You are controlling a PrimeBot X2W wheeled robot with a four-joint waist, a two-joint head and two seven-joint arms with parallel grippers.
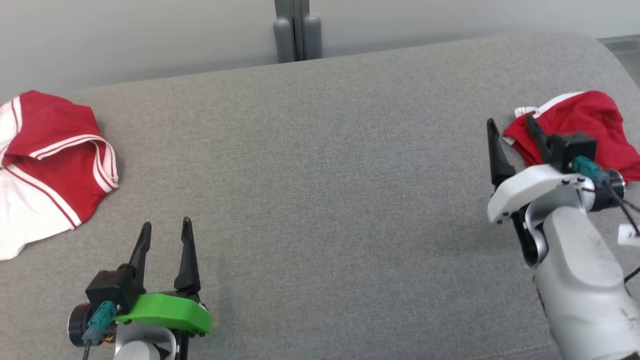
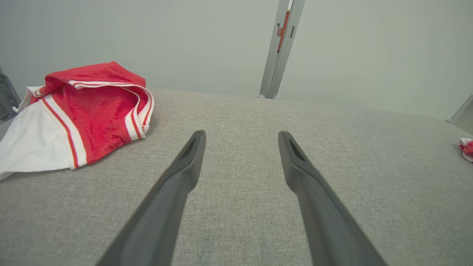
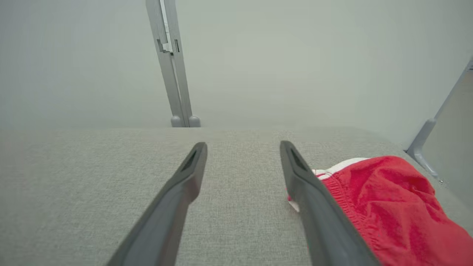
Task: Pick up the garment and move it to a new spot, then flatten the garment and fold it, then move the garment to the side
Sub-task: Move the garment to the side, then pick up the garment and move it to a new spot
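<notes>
A crumpled red garment (image 1: 587, 117) with white trim lies at the right edge of the grey cloth-covered table (image 1: 320, 175). My right gripper (image 1: 510, 121) stands open just left of it, and its right finger crosses the garment's (image 3: 388, 199) near hem in the right wrist view; nothing sits between the fingers of this gripper (image 3: 244, 146). Another red and white striped garment (image 1: 50, 165) lies in a loose heap at the table's left edge. My left gripper (image 1: 166, 225) is open and empty near the front left, with that garment (image 2: 92, 111) ahead and to the left of it (image 2: 242, 135).
A grey metal post (image 1: 298, 30) rises behind the table's far edge against a pale wall. The table's far right corner is rounded, with a grey bracket (image 3: 423, 147) beyond it. A wide stretch of bare grey cloth lies between the two garments.
</notes>
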